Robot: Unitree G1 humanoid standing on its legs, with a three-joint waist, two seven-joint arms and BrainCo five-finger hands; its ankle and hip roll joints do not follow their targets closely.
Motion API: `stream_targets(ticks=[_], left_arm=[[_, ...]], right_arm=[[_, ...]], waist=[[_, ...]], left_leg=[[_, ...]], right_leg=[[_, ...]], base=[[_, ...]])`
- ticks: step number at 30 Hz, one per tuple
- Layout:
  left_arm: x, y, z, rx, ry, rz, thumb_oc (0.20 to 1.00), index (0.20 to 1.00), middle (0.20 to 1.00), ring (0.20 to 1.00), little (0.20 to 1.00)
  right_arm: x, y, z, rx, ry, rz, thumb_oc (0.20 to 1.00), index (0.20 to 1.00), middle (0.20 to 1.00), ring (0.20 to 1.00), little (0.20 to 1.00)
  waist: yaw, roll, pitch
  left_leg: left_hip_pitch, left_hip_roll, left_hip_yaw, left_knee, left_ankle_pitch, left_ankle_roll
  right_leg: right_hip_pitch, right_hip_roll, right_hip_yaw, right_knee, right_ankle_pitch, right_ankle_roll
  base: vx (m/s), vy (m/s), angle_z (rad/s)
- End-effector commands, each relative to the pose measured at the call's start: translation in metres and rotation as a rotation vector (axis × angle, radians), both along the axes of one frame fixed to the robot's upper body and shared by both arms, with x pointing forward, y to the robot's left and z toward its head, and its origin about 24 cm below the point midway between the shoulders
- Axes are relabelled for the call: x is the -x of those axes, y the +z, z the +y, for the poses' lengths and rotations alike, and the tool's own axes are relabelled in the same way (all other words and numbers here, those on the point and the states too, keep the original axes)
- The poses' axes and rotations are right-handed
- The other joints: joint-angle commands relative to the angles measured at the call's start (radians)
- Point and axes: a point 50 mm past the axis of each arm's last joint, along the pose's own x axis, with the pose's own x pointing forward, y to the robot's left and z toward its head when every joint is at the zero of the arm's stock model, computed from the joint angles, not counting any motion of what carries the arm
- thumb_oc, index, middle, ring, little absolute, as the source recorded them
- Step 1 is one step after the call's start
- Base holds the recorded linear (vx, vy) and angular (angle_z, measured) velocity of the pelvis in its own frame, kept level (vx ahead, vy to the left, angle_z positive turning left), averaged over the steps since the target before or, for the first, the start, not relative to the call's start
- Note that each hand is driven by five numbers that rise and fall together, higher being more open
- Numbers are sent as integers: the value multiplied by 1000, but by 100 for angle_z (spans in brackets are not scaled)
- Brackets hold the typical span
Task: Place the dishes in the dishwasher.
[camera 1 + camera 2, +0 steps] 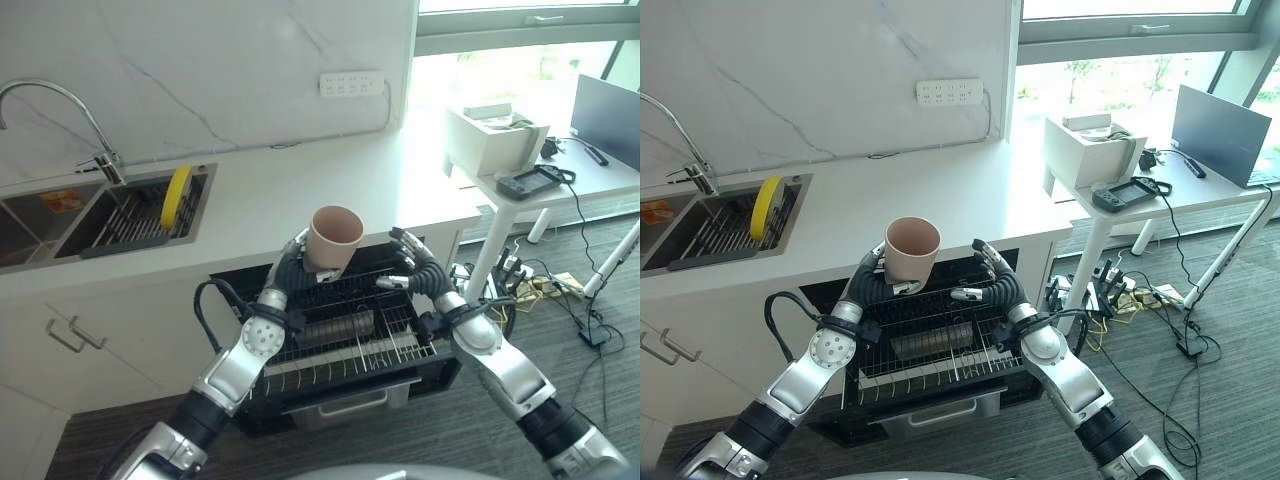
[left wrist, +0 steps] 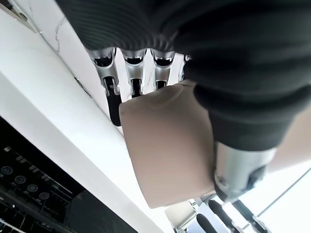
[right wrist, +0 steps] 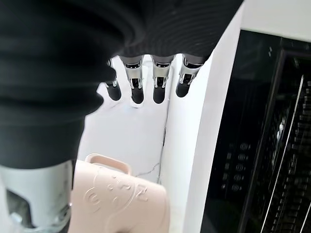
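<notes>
Pale pink cup [image 1: 334,238]: embossed, tapered, open mouth up, slightly tilted, held above the pulled-out dishwasher rack [image 1: 350,335]. Dishwasher [image 1: 340,385] sits under the white bench [image 1: 300,185]; the wire rack carries a dark cylindrical item lying on its side. Sink [image 1: 110,215] at the left of the bench contains a wire drainer with a yellow plate [image 1: 176,196] standing on edge. Left hand [image 1: 292,268]: fingers [image 2: 112,92] and thumb curled round the cup, gripping it. Right hand [image 1: 415,262]: fingers straight and spread, just beside the cup, touching nothing.
</notes>
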Motion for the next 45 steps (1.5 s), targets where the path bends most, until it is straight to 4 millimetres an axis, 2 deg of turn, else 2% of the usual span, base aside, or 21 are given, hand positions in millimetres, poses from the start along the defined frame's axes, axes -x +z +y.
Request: stream_targets(ticks=[1, 17, 28, 32, 45], left_arm=[[-19, 33, -14, -49, -78, -158, 200, 200, 200, 200, 200], [-23, 37, -33, -9, -133, -147, 200, 200, 200, 200, 200], [-23, 34, -39, -11, -91, -131, 200, 200, 200, 200, 200], [-24, 32, -42, -22, -81, -128, 200, 200, 200, 200, 200], [-25, 41, -57, -86, -122, -207, 200, 200, 200, 200, 200]], right_arm=[[-8, 43, 34, -127, 132, -139, 1000, 1000, 1000, 1000, 1000], [-15, 45, 62, -172, 161, -115, 1000, 1000, 1000, 1000, 1000], [-22, 50, 71, -168, 74, -148, 1000, 1000, 1000, 1000, 1000], [-26, 57, 74, -164, 37, -185, 1000, 1000, 1000, 1000, 1000], [-33, 60, 89, -119, 37, -175, 1000, 1000, 1000, 1000, 1000]], waist=[[22, -51, -7], [40, -52, -15], [54, -53, -7], [59, -55, -2], [72, -60, 1]], left_leg=[[10, 57, -88, 15, -56, -45], [7, 60, -97, 16, -54, -48], [5, 60, -106, 24, -58, -47], [1, 60, -109, 32, -61, -49], [-5, 60, -117, 45, -67, -49]], right_leg=[[25, -108, -15, 41, -54, 89], [32, -111, -30, 39, -59, 83], [33, -113, -32, 44, -64, 81], [35, -114, -32, 45, -66, 81], [35, -117, -35, 52, -71, 78]], base=[[0, 0, 0], [2, 0, 1], [10, -1, 4], [0, 0, 0], [0, 0, 0]])
